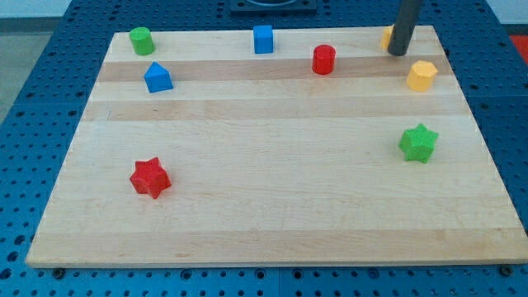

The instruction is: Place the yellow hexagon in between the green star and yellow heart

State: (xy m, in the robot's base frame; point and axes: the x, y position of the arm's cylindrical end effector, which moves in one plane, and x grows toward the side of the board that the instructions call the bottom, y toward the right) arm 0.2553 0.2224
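Note:
The yellow hexagon [421,75] lies near the board's right edge, toward the view's top. The green star [418,143] sits below it on the right side. A yellow block [386,35], mostly hidden behind the rod, lies at the top right; its shape cannot be made out. My tip [398,53] rests on the board just right of that yellow block and up-left of the yellow hexagon, apart from the hexagon.
A red cylinder [323,59] and a blue cube [263,39] lie along the top. A green cylinder [142,40] is at the top left, a blue triangle-like block [157,77] below it. A red star [150,177] lies at the lower left. The wooden board [264,214] ends near the blocks along the top.

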